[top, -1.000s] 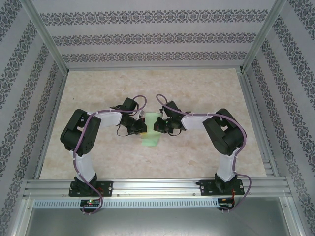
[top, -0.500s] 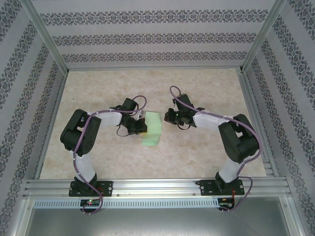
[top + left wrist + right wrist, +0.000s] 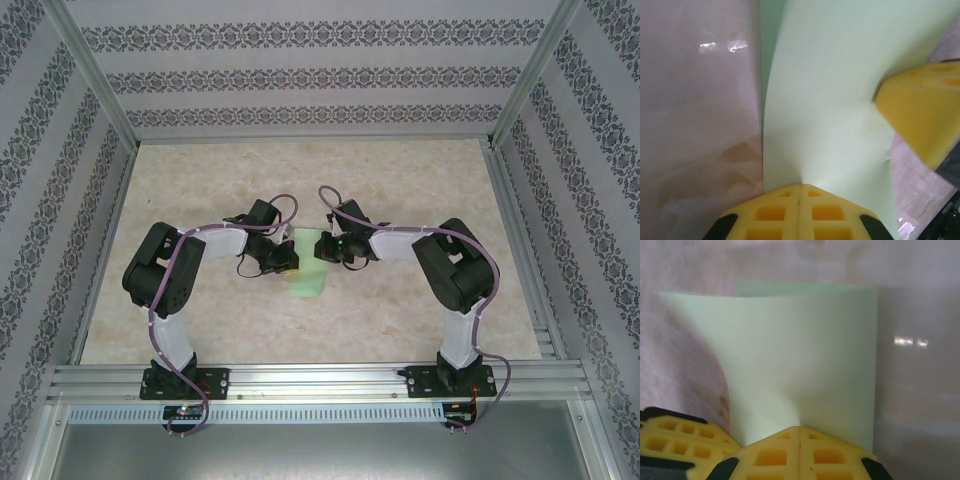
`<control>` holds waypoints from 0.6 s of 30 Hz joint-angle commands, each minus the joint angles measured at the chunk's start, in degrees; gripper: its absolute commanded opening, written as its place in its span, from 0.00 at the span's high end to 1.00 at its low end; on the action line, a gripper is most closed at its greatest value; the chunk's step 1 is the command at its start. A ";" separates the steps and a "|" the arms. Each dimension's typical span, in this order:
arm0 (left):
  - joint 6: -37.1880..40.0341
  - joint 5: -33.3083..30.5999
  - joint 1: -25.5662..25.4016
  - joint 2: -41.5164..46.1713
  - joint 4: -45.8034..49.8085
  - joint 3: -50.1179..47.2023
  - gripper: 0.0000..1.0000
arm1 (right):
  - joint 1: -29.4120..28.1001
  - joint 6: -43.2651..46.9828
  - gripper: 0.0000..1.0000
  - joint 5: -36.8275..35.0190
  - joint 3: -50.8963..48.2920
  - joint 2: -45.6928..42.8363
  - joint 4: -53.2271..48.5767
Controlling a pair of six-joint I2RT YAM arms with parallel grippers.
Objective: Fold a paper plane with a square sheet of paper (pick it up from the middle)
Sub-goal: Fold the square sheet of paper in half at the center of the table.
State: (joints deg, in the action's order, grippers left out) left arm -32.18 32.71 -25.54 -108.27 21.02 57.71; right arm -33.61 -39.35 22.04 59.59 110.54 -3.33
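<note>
Top external, frame centre: square sheet of paper bowed, pinched shut by left gripper while closed right gripper strokes over the fold. Keep left pinch still; run closed right fingers over the fold, pressing crease.

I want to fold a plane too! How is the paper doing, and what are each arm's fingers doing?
green paper: bent into a curve, pinched on the left side only.
left fingers: shut on the paper's edge.
right fingers: shut on nothing, rubbing over the paper to press the fold.
</note>
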 commanded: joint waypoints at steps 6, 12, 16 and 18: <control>0.63 -12.73 -0.73 -6.78 6.77 -5.90 1.00 | 3.52 -2.30 1.00 -1.13 1.89 3.09 1.39; 0.83 -12.70 -0.66 -6.78 6.58 -6.41 1.00 | 5.27 -2.98 1.00 -3.39 2.99 4.32 -0.69; 0.90 -12.70 -0.65 -6.85 6.58 -6.55 1.00 | 6.86 -3.41 1.00 -3.45 3.09 4.40 -0.04; 0.90 -12.68 -0.71 -6.95 6.49 -6.51 1.00 | 7.66 -3.37 1.00 -3.42 3.31 4.46 -0.05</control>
State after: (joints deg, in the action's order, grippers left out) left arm -32.16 32.73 -25.52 -107.90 19.62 56.77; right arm -29.08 -42.33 24.49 61.87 113.14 -3.18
